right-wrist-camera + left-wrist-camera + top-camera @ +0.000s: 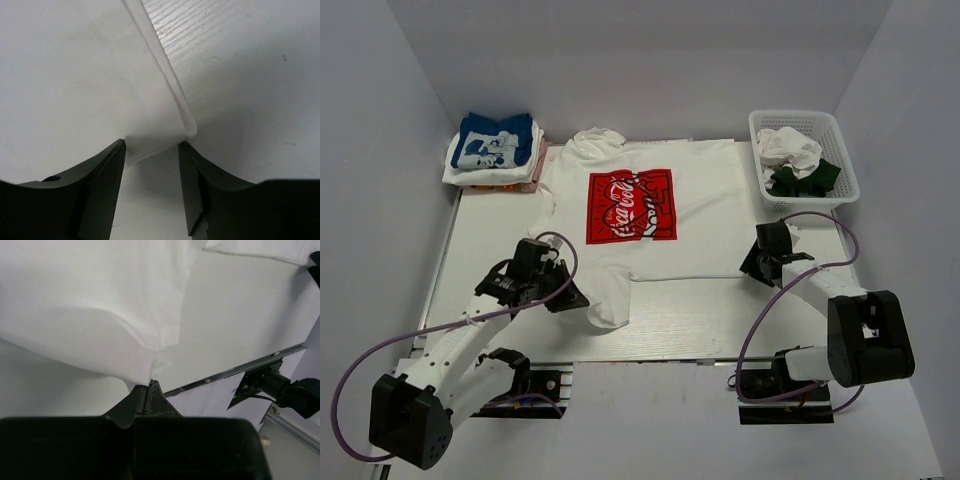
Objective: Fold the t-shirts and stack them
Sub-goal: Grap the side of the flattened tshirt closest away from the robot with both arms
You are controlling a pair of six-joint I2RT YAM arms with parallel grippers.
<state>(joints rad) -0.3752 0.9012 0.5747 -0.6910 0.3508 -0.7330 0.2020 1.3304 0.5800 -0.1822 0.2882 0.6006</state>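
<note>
- The table point(720, 320) carries everything; its middle serves as your folding ground.
- The white Coca-Cola t-shirt point(705, 215) lies spread print-up in the middle of it, collar to the left side; flat like that, its near side edge faces both arms.
- The basket point(850, 170) at the far right holds crumpled white and dark green clothes, likely still to be folded.
- The stack of folded shirts point(495, 150) sits at the far left corner, a blue cartoon-print one on top, out of the way.
- Your left fingers point(159, 402) are pinched together on the near sleeve; cloth bunches there.
- Your right fingers point(102, 180) stand apart, straddling the near-right hem corner, not yet gripping; close them before lifting.
</note>
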